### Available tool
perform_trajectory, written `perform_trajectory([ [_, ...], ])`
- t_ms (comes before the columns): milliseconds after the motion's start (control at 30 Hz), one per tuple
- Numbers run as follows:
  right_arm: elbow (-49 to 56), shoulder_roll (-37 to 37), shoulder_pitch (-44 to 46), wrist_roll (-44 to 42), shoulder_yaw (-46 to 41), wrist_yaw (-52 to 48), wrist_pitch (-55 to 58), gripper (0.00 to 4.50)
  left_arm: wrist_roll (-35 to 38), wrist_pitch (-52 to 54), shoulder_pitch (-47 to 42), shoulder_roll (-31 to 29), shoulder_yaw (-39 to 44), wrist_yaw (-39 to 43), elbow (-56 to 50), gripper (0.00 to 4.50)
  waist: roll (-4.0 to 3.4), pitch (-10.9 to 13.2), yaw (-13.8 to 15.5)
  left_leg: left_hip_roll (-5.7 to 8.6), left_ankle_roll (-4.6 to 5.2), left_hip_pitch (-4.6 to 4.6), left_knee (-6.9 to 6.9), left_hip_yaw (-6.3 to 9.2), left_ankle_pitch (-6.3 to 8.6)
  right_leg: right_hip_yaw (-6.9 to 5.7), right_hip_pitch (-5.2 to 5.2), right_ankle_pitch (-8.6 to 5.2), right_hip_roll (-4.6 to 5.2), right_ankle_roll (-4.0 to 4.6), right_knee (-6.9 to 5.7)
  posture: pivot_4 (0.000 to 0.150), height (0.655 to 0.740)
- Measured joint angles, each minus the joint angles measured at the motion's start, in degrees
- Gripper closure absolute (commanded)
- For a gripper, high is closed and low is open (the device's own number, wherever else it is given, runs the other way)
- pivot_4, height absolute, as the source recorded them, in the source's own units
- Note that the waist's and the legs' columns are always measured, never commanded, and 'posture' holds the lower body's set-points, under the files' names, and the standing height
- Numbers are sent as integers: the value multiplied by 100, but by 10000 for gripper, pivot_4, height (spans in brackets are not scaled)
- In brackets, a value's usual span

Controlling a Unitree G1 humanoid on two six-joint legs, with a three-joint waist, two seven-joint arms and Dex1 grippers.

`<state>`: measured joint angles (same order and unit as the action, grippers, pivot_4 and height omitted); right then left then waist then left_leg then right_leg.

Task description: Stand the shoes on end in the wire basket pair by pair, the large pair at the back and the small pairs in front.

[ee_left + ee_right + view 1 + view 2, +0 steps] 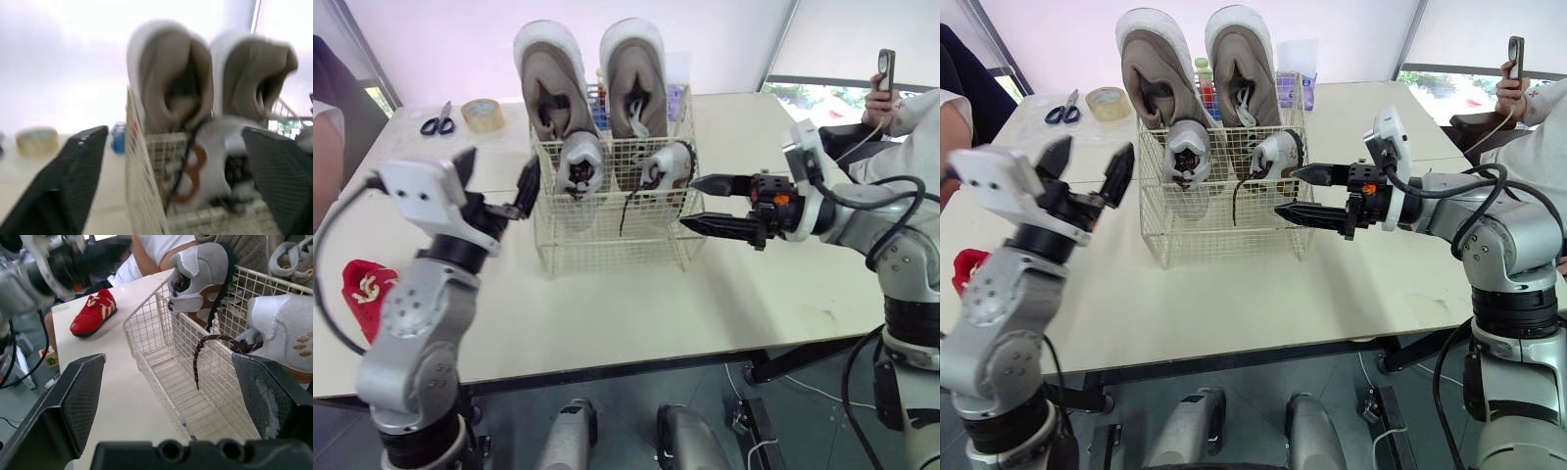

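Lying on the bench left of the basket, the red shoe is judged light and soft, best taken at its firmer heel, while the left tool and right tool are held wide open, empty.

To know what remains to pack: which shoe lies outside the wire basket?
The small red shoe, lying on the table at the robot's left. The large beige pair and the small white pair stand on end inside the basket.
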<state>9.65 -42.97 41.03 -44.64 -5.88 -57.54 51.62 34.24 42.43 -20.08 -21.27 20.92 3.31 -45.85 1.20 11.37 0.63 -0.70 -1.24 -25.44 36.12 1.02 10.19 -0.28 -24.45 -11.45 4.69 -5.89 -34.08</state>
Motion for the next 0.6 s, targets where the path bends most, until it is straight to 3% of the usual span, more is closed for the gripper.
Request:
perform_trajectory([
  [133,-108,52,8,-52,-45,4,-51,0,805,642,-189,-611,532,23,13,1122,-1,0,-10,-6,1,4,-4,-10,-1,0,-1,0,1,0,1,1500,7400],
  [300,-146,144,10,-262,-286,112,25,0,1428,1452,392,-1379,1028,75,204,1122,-2,0,-39,-8,1,5,-20,-14,0,2,-12,2,1,3,-3,1500,7400],
  [433,-143,185,10,-391,-290,198,102,0,1798,1702,505,-1400,1395,-139,483,1122,-2,0,-25,-14,-9,4,-20,-15,6,2,-15,3,0,5,2,1500,7400],
  [600,-126,224,10,-571,-400,505,322,0,2788,1600,993,-1221,1892,-29,538,1122,-1,0,-32,-23,-17,3,-20,-47,11,2,-22,4,26,7,12,1500,7400],
])
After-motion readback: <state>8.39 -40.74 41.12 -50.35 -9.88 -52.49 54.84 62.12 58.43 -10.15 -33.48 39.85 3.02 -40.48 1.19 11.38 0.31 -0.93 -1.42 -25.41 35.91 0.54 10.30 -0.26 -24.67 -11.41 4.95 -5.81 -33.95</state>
